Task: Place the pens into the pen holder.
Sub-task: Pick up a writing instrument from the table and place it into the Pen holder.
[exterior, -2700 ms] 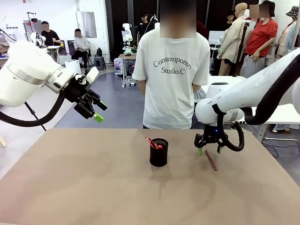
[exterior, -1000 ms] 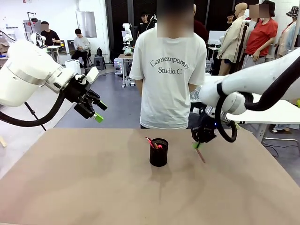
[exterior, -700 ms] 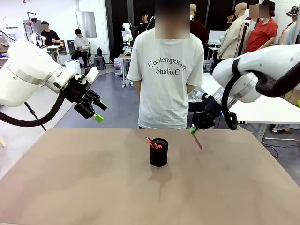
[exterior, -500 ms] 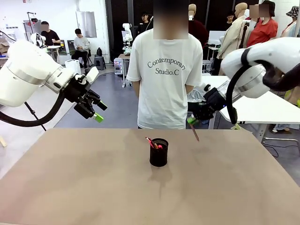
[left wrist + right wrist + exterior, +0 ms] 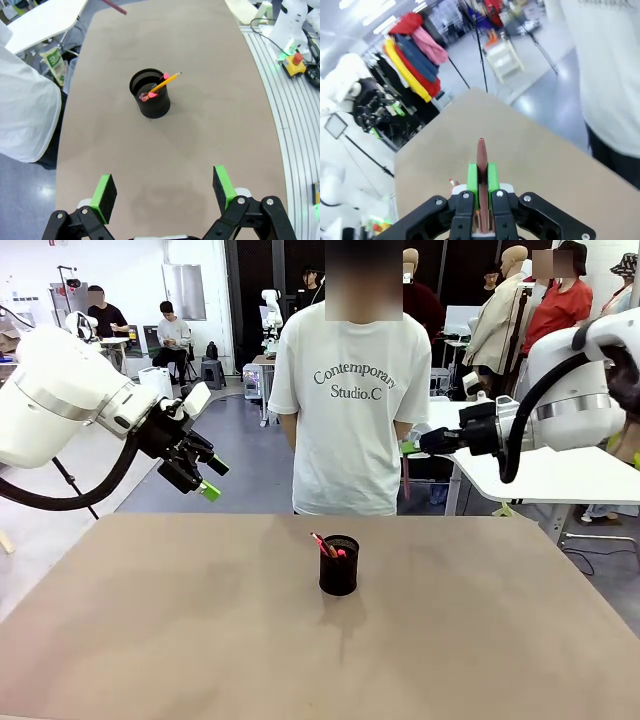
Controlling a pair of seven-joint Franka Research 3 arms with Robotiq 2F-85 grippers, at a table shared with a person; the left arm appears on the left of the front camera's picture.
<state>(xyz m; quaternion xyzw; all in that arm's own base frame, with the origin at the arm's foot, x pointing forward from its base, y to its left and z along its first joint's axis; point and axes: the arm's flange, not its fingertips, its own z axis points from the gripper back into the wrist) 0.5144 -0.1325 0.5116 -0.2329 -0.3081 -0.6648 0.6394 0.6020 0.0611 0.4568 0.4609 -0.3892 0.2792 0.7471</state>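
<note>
The black mesh pen holder [image 5: 339,566] [image 5: 150,94] stands at mid-table. A yellow pencil [image 5: 168,80] and a pen with a red end [image 5: 322,543] lean out of it. High above the table's far right, my right gripper [image 5: 409,447] [image 5: 481,181] is shut on the dark reddish-brown pen [image 5: 481,156] [image 5: 405,482], which hangs down from the pads. The pen's tip also enters the left wrist view at the top edge [image 5: 114,6]. My left gripper [image 5: 207,483] [image 5: 165,187] is open and holds nothing, raised over the table's far left.
A person in a white T-shirt [image 5: 357,390] stands close to the table's far edge, behind the holder. The brown table [image 5: 200,640] is bare around the cup. A white table [image 5: 560,475] lies behind on the right.
My right gripper has lifted the reddish-brown pen up off the table and swung level, high on the far right. The left arm has not moved.
</note>
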